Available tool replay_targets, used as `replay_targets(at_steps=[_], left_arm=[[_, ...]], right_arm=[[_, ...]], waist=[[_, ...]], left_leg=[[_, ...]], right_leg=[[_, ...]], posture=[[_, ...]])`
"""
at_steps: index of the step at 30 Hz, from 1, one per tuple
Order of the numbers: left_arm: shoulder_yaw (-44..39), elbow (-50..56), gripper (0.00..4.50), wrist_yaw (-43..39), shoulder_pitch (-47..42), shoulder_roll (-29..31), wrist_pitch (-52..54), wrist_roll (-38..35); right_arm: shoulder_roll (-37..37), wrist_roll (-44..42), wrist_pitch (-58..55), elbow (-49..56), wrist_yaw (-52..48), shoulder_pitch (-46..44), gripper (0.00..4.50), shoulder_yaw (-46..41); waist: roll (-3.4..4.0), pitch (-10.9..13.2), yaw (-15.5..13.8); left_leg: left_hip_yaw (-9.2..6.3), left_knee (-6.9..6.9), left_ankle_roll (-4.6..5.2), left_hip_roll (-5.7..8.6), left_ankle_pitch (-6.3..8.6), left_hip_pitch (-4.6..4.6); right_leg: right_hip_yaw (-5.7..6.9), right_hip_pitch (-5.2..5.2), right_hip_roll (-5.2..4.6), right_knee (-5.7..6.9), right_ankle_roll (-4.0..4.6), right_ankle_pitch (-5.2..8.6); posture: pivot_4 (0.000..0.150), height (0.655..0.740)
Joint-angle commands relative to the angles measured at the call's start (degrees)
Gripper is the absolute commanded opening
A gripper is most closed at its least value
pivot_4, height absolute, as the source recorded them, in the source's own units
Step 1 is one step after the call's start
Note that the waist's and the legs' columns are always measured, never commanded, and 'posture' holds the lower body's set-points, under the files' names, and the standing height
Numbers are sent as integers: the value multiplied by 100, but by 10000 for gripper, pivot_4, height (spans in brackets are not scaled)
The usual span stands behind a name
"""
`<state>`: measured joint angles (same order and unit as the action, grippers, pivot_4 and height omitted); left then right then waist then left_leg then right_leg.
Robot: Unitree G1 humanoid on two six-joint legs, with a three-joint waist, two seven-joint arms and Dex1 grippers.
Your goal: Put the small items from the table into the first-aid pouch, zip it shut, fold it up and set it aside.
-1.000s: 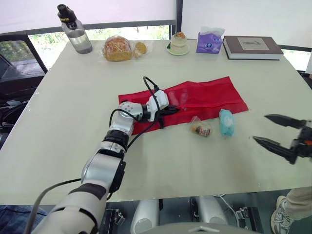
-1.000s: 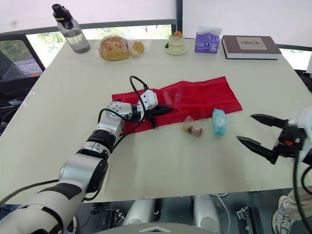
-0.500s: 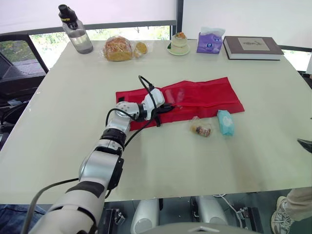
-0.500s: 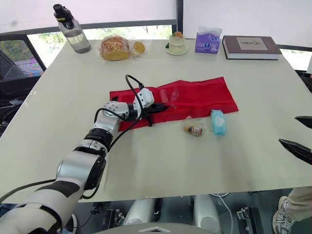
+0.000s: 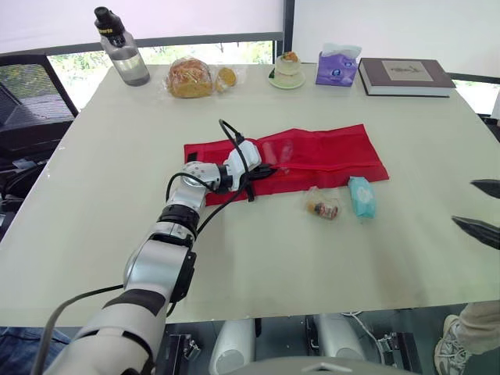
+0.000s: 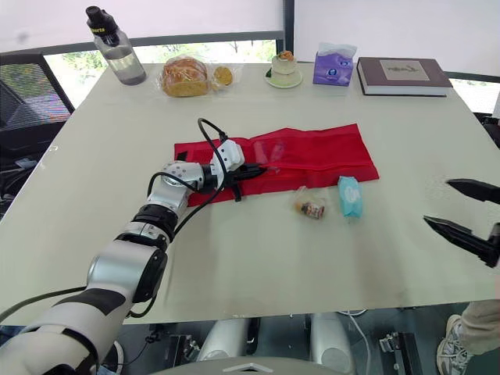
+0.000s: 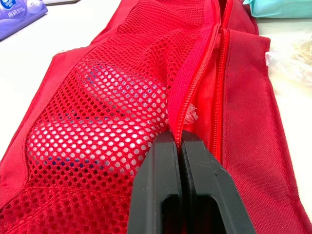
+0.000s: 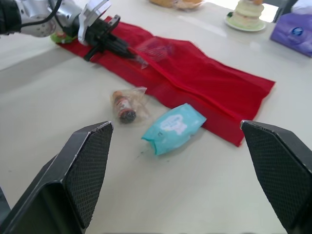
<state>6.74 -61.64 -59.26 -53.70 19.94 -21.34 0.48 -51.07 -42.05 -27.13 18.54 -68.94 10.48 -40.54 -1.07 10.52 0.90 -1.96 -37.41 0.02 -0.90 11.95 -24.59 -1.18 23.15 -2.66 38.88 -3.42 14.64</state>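
Pouch (image 5: 328, 152) zipper edge between clenched left jaws; right jaws released, well apart from it.

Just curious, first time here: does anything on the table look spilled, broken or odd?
Nothing stands out. The red pouch lies flat with its zip open, pinched by the left gripper; a wipes pack and a bagged bottle lie beside it, intact.

- We see our left arm (image 5: 181, 219) stretched forward and angled inward, the wrist low and level.
- Our left gripper (image 7: 180, 141) has both black fingers pressed flat together.
- Our right gripper (image 6: 436, 201) hovers at the right, fingers spread wide.
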Motion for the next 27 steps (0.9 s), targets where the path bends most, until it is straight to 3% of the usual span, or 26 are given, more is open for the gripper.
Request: replay_targets(at_steps=[1,6,9,16,26,27], left_arm=[[-126,111,0,31,-89,63,-60,-49],[-143,141,0,75,-81,75,-45,-58],[-104,296,0,79,33,67,-59,-47],[-95,565,0,97,209,50,17,-75],[-97,753,0,171,257,31,132,-82],[-96,762,0,173,259,29,137,-82]], right_arm=[[157,95,155,201,298,-348,44605,589],[503,583,92,471,1161,-835,44605,1608],[839,1049,214,521,1478,-1372,44605,2686],[1123,2070,511,-272,1385,-2419,44605,4313],[1286,3218,1052,-1455,1342,-3138,44605,5304],[1321,3246,1079,-1481,1341,-3161,42221,5315]], waist=[[0,0,-3],[1,0,-8],[-4,-1,5],[0,0,-20],[0,0,-14],[0,0,-15]], left_leg=[[-1,0,0,0,0,0],[-5,-2,0,-1,0,-2],[-4,-2,0,1,0,-5],[-5,-3,0,0,-1,-2],[-6,-4,0,2,0,-6],[-7,-4,0,2,0,-6]], right_leg=[[0,0,0,1,1,0],[5,0,1,2,1,-1],[5,0,0,-1,2,-1],[6,1,1,4,3,-2],[9,2,-1,2,3,-2],[9,2,-1,2,3,-2]], posture=[[1500,7400],[1500,7400],[1500,7400],[1500,7400],[1500,7400],[1500,7400]])
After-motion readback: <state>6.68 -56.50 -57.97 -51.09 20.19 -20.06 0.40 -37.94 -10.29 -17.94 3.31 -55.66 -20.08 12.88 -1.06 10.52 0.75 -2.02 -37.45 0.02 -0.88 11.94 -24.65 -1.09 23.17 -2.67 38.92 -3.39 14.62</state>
